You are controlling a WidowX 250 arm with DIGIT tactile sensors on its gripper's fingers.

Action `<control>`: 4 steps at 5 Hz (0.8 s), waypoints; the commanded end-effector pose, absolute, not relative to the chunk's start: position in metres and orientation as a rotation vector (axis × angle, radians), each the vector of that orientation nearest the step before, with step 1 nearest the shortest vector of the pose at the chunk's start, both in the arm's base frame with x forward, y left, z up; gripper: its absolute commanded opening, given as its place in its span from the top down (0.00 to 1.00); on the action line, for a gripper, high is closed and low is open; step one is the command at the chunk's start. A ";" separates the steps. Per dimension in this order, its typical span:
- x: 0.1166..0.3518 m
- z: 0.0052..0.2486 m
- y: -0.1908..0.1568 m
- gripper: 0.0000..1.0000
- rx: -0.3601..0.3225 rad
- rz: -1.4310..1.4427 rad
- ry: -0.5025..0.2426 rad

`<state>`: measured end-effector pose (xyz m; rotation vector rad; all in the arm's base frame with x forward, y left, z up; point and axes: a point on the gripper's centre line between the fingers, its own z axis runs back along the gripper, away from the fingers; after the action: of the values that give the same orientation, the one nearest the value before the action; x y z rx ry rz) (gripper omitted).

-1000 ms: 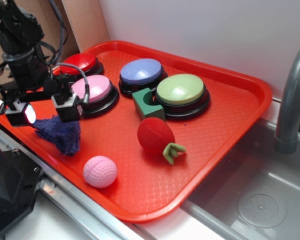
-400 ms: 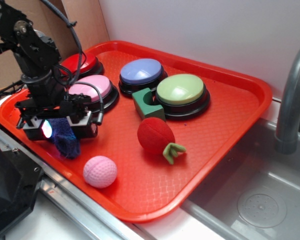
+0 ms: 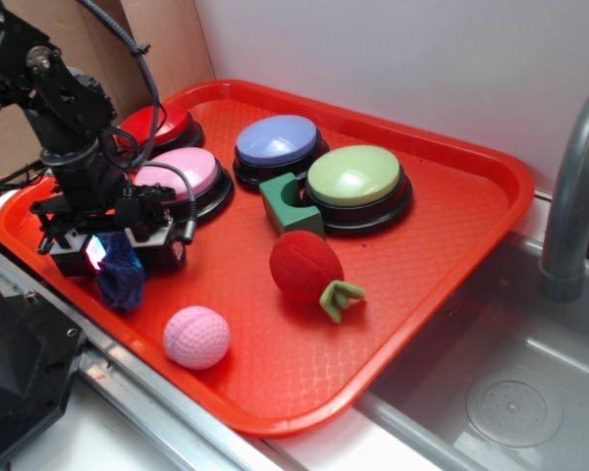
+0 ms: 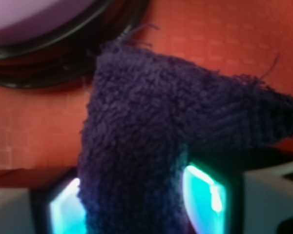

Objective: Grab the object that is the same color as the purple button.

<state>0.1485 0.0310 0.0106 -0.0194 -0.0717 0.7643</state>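
Mostly hidden: the gripper's (image 3: 115, 252) fingertips are buried in the dark purple cloth (image 3: 122, 276), so the contact itself cannot be seen from the exterior view. Wrist view fills in the rest. The cloth (image 4: 151, 146) bunches up between two glowing teal finger pads (image 4: 205, 187), pinched narrow there and flaring wide above. Jaws closed tight on it, only the cloth's thickness between them. Whether its lower end still touches the tray cannot be told.

Cloth sits at the near-left edge of the red tray (image 3: 402, 294), just in front of the pink button (image 3: 182, 177), whose black base shows blurred along the top of the wrist view.

Arm and cables cover part of the red button (image 3: 157, 125) at the tray's far-left corner.

Tray contents, otherwise:
- purple button (image 3: 277, 140), periwinkle dome, beside the pink one
- green button (image 3: 355, 177), to its right
- green block (image 3: 289, 204) with an arch cutout, touching the green button's base
- red strawberry-like toy (image 3: 309, 267) with a green stem, mid-tray
- pink dimpled ball (image 3: 196, 337), near the front edge, well apart from the cloth

Grey faucet (image 3: 574, 196) cut off at the right edge, over a sink basin (image 3: 510, 392).
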 end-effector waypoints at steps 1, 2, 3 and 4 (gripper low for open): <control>0.144 0.019 0.038 1.00 -0.003 0.792 -0.093; 0.146 0.046 0.046 1.00 0.034 0.778 -0.104; 0.150 0.075 0.048 1.00 0.043 0.750 -0.130; 0.156 0.119 0.043 1.00 0.061 0.573 -0.140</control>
<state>0.1531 0.0404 0.1121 0.0590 -0.1019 0.5730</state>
